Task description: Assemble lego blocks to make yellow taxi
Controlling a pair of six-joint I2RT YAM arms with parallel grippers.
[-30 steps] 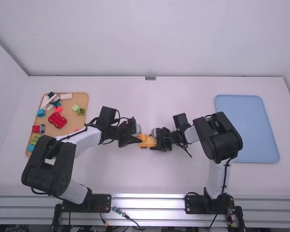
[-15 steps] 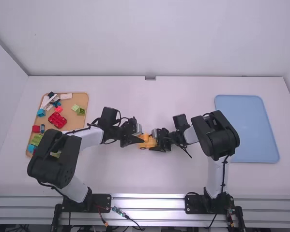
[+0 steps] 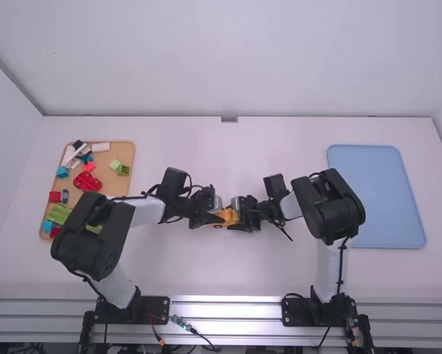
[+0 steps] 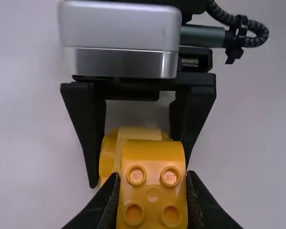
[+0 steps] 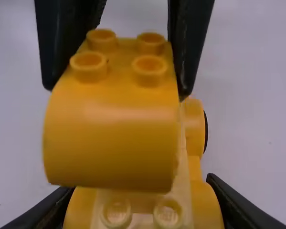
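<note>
Left gripper (image 3: 216,217) clamped on yellow-orange curved studded block (image 5: 109,138), held over the yellow wheeled base (image 5: 206,210) gripped by right gripper (image 3: 239,218), mid-table between the arms; block-to-base contact unclear.

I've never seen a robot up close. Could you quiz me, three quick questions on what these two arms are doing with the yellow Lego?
1. Multiple choice: what is between the fingers of the left gripper?
A) a red brick
B) a curved yellow block
C) a white brick

2. True or false: the right gripper holds the yellow car base.

3. Fill in the gap: the tray on the right side of the table is coloured ____.

Key: 1. B; 2. true; 3. blue
</note>
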